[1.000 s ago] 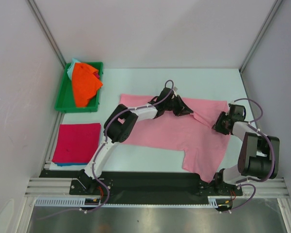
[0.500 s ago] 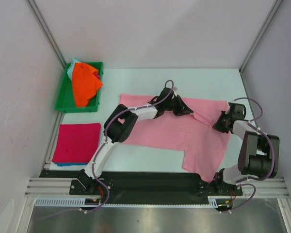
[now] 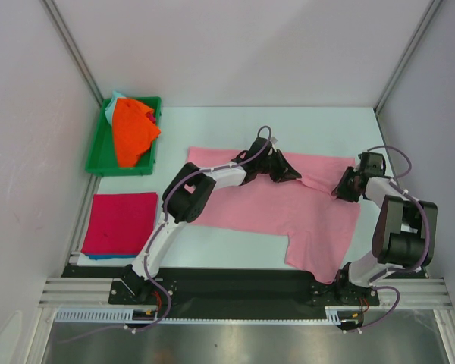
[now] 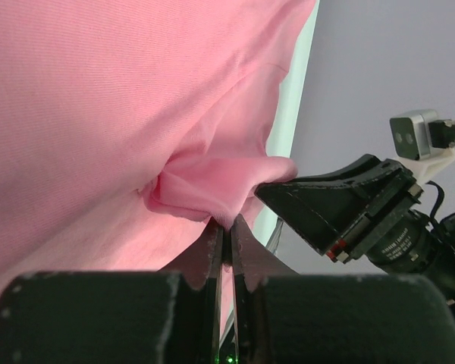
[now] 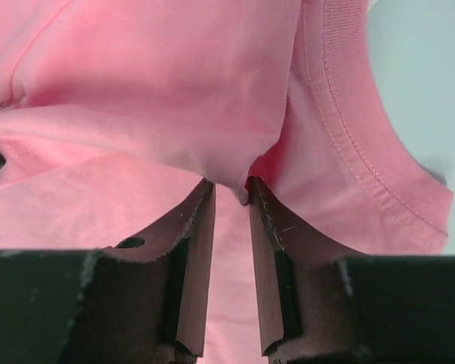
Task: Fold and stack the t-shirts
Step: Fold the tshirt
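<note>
A pink t-shirt lies spread across the middle of the table. My left gripper is on its far middle part, shut on a raised pinch of the pink cloth, with the jaws closed tight on the fold. My right gripper is at the shirt's right side near the ribbed collar, closing on a fold of the same shirt. The two grippers are close together; the right one shows as a black body in the left wrist view.
A green tray at the far left holds an orange shirt over a teal one. A folded magenta shirt lies at the near left on a blue one. White walls enclose the table.
My right gripper has moved a little away from the bases. The left gripper has stayed in place.
</note>
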You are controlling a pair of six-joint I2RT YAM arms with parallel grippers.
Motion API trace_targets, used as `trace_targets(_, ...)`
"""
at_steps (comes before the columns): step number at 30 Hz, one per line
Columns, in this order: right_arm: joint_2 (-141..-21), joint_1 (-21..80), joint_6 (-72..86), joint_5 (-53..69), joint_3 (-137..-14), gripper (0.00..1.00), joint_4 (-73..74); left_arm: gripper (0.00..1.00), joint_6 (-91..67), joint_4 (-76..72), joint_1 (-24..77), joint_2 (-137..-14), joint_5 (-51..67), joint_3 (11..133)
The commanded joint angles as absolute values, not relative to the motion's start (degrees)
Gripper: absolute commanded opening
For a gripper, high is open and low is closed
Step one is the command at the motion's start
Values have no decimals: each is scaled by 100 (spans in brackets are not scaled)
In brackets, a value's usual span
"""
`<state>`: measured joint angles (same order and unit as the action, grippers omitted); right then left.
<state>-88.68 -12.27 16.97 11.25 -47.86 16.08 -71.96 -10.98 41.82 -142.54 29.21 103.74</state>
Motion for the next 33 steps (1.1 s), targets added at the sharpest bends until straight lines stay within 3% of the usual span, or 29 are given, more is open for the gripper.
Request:
trace_targets(1,-9078,-1257,1714,1274,-5036,29,1591,8,-7093,-1125,4148,-14221,3032,10468)
trace_targets(9,-8825,-1266,1916,1274,-5062,0,1810,8,-6961,-959,4148,-14159,3041,10433)
trace_targets(15,-8999,-1370,1898,888,-5896,0,3355,8,-6505,-415,4157,-13984,3111,10415)
trace_targets(20,-9158,-1582,1942,1239,-6345,0,4103,8,-6328,-167,4192,-13957,3243,10397)
trace_targets(33,-9580,-1635,1696,1837,-6319,0,4544,8,-6100,298,4289,-13729,3349,10248)
